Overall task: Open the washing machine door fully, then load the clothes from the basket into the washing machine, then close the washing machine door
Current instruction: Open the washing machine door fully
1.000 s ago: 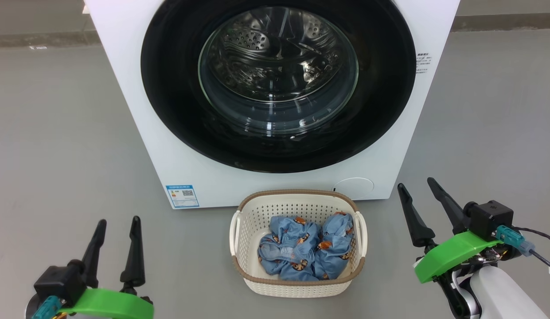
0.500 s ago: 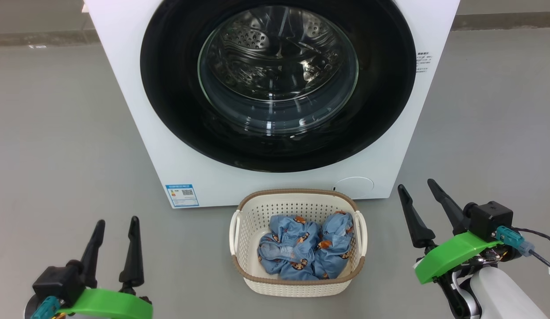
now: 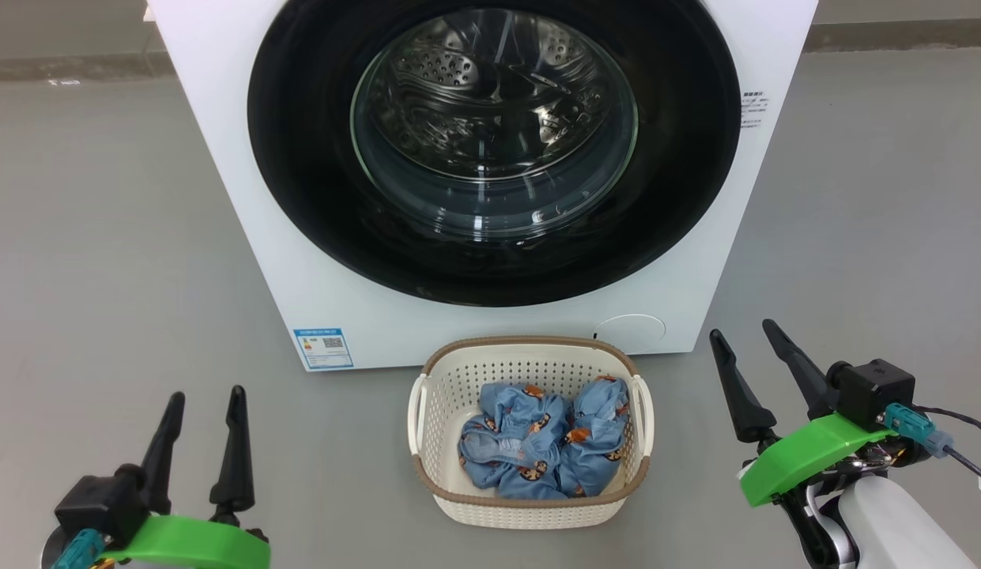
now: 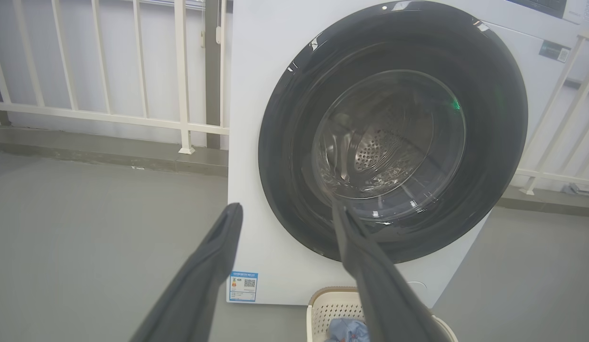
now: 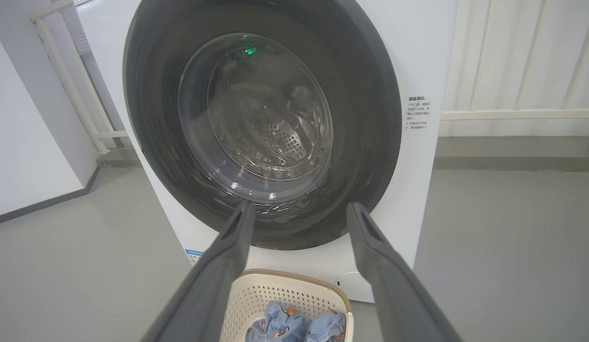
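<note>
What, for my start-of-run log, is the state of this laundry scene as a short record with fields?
door: washing machine door shut on the white washing machine
basket: cream basket on the grey floor, in front of the machine
clothes: light blue printed clothes bunched inside the basket
left gripper: left gripper open, empty, left of the basket
right gripper: right gripper open, empty, right of the basket
stage: door not yet opened
</note>
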Robot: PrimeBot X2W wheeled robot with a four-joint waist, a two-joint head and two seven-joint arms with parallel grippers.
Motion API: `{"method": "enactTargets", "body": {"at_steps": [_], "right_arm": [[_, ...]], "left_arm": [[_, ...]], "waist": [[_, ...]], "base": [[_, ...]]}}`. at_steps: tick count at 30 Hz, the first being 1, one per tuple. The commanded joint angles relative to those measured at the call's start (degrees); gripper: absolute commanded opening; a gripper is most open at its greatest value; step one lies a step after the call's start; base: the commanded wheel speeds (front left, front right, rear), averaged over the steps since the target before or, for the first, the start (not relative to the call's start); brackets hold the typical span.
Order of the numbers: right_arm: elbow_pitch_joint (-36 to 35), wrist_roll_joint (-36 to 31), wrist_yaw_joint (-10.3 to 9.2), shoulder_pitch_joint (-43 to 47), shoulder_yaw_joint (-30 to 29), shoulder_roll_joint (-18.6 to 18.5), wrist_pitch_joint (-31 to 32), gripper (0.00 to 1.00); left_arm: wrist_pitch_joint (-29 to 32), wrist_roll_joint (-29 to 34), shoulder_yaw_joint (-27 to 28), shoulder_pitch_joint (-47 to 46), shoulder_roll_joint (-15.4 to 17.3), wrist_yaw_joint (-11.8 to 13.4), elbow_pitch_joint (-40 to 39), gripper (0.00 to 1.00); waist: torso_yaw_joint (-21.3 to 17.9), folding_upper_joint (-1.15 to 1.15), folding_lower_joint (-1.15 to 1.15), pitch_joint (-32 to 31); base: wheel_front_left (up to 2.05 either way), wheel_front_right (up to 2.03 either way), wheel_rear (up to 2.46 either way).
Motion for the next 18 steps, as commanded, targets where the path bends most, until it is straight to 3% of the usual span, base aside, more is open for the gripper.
{"method": "enactTargets", "body": {"at_steps": [1, 18], "right_arm": [[-1.07, 0.22, 0.32, -2.14, 0.95, -0.44, -0.71, 1.00], [-0.99, 0.09, 0.32, -2.12, 0.83, -0.21, -0.71, 1.00]], "left_arm": [[-0.37, 0.29, 2.19, -2.94, 1.11, -0.31, -0.90, 1.00], [-0.37, 1.72, 2.81, -2.91, 0.97, 0.91, -1.13, 1.00]], "waist": [[-0.05, 0.00, 0.00, -0.10], [-0.16, 0.00, 0.00, -0.13]], "base": [[0.00, 0.00, 0.00], [0.09, 0.09, -0.18]]}}
